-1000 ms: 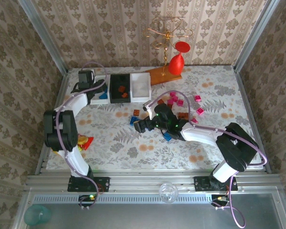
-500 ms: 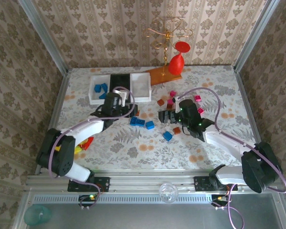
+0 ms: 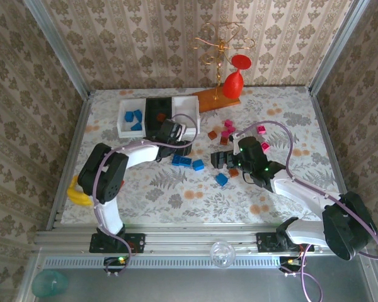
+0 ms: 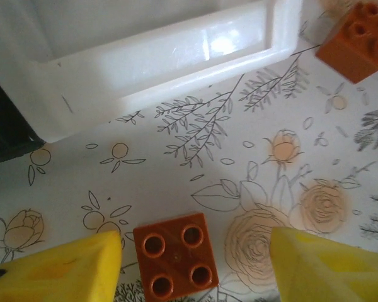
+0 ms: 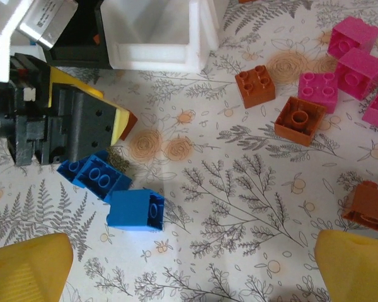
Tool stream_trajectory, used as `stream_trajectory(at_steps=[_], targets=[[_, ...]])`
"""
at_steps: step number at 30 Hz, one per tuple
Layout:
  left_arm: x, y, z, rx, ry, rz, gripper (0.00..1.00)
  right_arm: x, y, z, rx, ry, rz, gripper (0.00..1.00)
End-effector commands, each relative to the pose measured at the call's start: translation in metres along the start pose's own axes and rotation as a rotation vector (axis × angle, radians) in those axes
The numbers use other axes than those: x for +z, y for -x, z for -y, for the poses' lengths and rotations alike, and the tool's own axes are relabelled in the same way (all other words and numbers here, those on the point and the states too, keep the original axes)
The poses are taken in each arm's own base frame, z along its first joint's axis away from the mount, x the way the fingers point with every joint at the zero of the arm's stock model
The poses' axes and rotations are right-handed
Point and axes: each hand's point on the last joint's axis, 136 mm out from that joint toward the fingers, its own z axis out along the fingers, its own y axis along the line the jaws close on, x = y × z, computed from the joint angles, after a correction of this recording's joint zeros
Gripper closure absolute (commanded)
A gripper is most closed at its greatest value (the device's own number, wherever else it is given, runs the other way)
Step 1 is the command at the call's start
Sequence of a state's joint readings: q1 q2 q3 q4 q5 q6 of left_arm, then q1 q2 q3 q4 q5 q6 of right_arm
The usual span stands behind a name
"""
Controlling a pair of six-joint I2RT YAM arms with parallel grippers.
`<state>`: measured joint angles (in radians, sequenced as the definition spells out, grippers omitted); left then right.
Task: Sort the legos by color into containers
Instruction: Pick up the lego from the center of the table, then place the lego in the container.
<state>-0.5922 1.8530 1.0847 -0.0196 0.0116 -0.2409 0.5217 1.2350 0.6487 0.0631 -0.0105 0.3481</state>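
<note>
three containers sit in a row near the far edge of the table [image 3: 290,113], toward its left corner. left white bin [image 3: 127,131] has blue legos [image 3: 133,116], black bin [image 3: 152,104] has some brown-orange ones [image 3: 161,117], right white bin [image 3: 186,110] looks empty. left to sort mid-table: blue bricks [image 3: 186,162], loose orange, all pink bricks [image 3: 229,126]. left gripper [image 4: 195,264] is spread around an orange brick [image 4: 175,255] just beside the right white bin, not clamped. right gripper [image 5: 189,270] is spread wide, holding nothing. under half done, i'd say.
</note>
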Motion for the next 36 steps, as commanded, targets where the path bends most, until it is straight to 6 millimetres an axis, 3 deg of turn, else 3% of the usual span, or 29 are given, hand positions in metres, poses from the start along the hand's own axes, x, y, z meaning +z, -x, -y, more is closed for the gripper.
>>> stream_trajectory(at_steps=[1,11,15,18,23,28,32,36], targets=[[0.007,-0.006,-0.005,0.039,0.051,-0.043,0.39,-0.001,-0.002,-0.002,0.007,0.012,0.004,0.0],[0.022,-0.014,-0.003,0.049,0.067,-0.064,0.55,-0.002,-0.002,-0.001,0.0,0.007,0.002,0.0],[0.018,-0.011,-0.005,0.041,0.078,-0.04,0.62,-0.001,-0.003,-0.001,0.002,0.008,0.002,0.0],[0.007,-0.001,-0.007,0.036,0.094,0.011,0.65,-0.001,-0.003,-0.003,0.001,0.019,-0.001,0.0],[-0.031,0.022,-0.015,0.011,0.114,0.137,0.69,-0.002,-0.001,-0.014,-0.011,0.08,0.008,0.0],[-0.068,0.052,-0.041,-0.056,0.12,0.25,0.69,-0.007,0.003,-0.04,-0.065,0.187,0.034,0.0],[-0.073,0.074,-0.071,-0.108,0.151,0.275,0.69,-0.011,0.001,-0.057,-0.138,0.217,0.044,0.0],[-0.064,0.097,-0.105,-0.164,0.174,0.278,0.68,-0.011,0.0,-0.059,-0.153,0.21,0.043,0.0]])
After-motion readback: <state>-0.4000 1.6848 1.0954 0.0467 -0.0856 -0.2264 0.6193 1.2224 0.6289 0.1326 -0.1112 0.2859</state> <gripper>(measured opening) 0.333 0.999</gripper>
